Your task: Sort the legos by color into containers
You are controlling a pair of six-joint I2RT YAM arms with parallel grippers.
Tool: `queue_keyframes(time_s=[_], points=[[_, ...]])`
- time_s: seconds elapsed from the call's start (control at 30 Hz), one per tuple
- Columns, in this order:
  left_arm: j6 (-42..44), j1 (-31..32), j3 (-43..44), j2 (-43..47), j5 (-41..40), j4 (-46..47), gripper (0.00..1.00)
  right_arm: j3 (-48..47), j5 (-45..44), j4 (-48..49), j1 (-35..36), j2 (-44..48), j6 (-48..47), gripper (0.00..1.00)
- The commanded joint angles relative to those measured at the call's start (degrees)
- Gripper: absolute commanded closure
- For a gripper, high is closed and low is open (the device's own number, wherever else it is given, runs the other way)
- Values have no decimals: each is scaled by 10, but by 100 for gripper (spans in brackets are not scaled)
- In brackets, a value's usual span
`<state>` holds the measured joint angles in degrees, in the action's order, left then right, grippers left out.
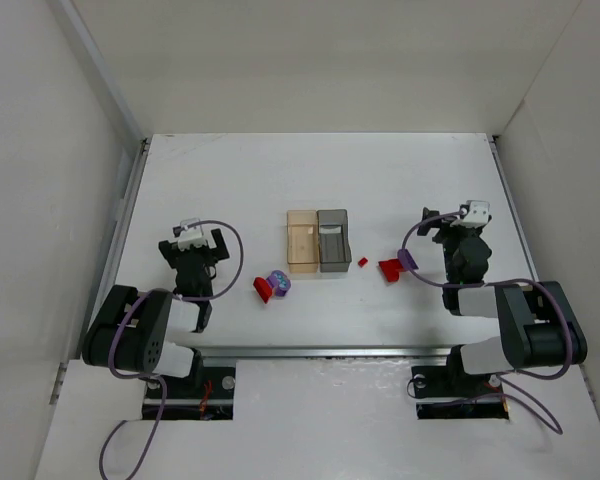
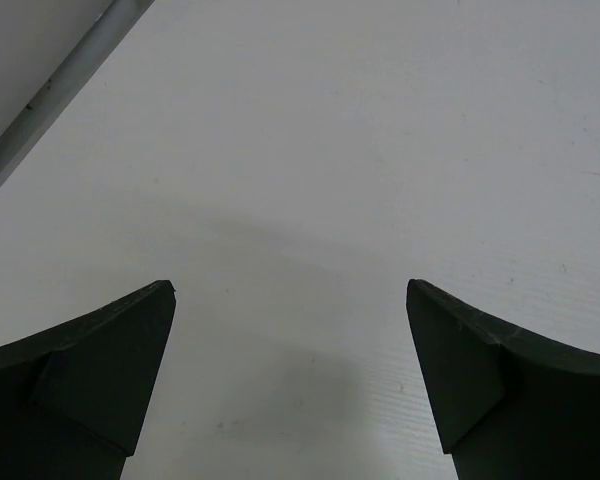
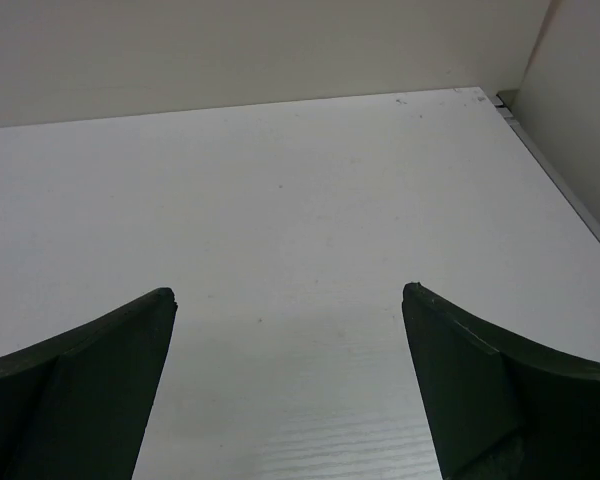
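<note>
Top view: tan bin [image 1: 302, 240] & grey bin [image 1: 333, 240] touching side by side, frame centre. Red lego [image 1: 263, 290] against purple roundish lego [image 1: 279, 282], lower left of the bins. Tiny red piece [image 1: 362, 262] just right of grey bin. Second red lego [image 1: 389, 269] beside purple lego [image 1: 408, 259], further right. Left gripper [image 1: 194, 245] at frame left, right gripper [image 1: 450, 228] at frame right, both apart from legos

Left wrist view: left gripper [image 2: 290, 290] spread wide, holding nothing, white table [image 2: 310, 150] betw. fingers

Right wrist view: right gripper [image 3: 288, 292] spread wide, holding nothing, over table [image 3: 280, 190]

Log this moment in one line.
left fingers open | right fingers open | red legos, purple legos on table | tan bin, grey bin adjacent
</note>
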<state>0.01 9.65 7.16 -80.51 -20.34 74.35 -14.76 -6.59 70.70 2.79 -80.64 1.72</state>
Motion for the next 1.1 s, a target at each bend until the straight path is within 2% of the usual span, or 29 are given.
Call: queue_keyframes(time_s=[0.0,0.03,0.1,0.13,0.17,0.23,0.27,0.33,0.37,0.4,0.43,0.47,0.53,0.6,0.63,0.67,0.7,0.73,0.77,0.8,0.83,0.87,0.9,0.93,0.97,1.0,1.07], points=[[3,2,-7,1,-14,200,0,-17,8,18,6,3,-3,0],[3,2,-7,1,-14,200,0,-17,8,18,6,3,-3,0],[3,7,-7,1,-20,192,0,-73,44,-73,6,41,-13,0],[16,7,1,1,-4,184,0,-109,52,-142,12,59,-30,0],[16,7,-7,1,-4,184,0,-151,52,-288,13,72,-30,0],[44,7,-43,8,39,277,0,-261,10,-388,32,93,-68,0],[63,13,-59,54,95,284,0,-292,3,-424,37,99,-93,0],[112,20,-62,152,167,141,0,-377,-26,-511,62,110,-153,0],[147,20,-37,210,264,36,0,-404,-55,-535,74,110,-199,0],[213,20,54,303,325,-95,0,-430,-94,-570,86,110,-212,0],[324,26,101,325,373,-306,0,-473,-183,-581,106,110,-219,0],[345,26,138,336,397,-366,0,-493,-224,-590,114,96,-219,0],[334,44,203,343,338,-423,0,-526,-325,-612,121,80,-225,0],[346,58,226,343,258,-437,0,-563,-376,-629,135,52,-218,0],[358,65,249,328,242,-447,0,-570,-404,-637,141,44,-201,0],[367,77,263,319,231,-479,0,-570,-471,-644,154,37,-169,0],[367,82,278,309,221,-501,0,-585,-479,-672,161,30,-100,0],[354,82,297,284,215,-527,0,-596,-461,-720,168,29,-73,0],[343,87,339,269,215,-586,0,-606,-336,-825,168,29,-54,0],[329,87,361,254,215,-614,0,-630,-264,-870,168,29,-28,0],[290,92,382,239,209,-638,0,-636,-204,-903,168,22,56,0],[269,92,419,208,203,-656,0,-636,-102,-943,159,22,103,0],[249,92,435,194,196,-682,0,-612,-58,-949,152,14,141,5],[229,92,449,179,185,-690,0,-595,-32,-950,152,3,214,13],[203,92,462,155,143,-690,0,-578,-19,-956,152,-3,255,28],[144,98,481,143,115,-690,0,-557,-19,-947,161,-3,292,34],[113,98,497,128,86,-701,0,-507,-44,-934,204,-8,373,43]])
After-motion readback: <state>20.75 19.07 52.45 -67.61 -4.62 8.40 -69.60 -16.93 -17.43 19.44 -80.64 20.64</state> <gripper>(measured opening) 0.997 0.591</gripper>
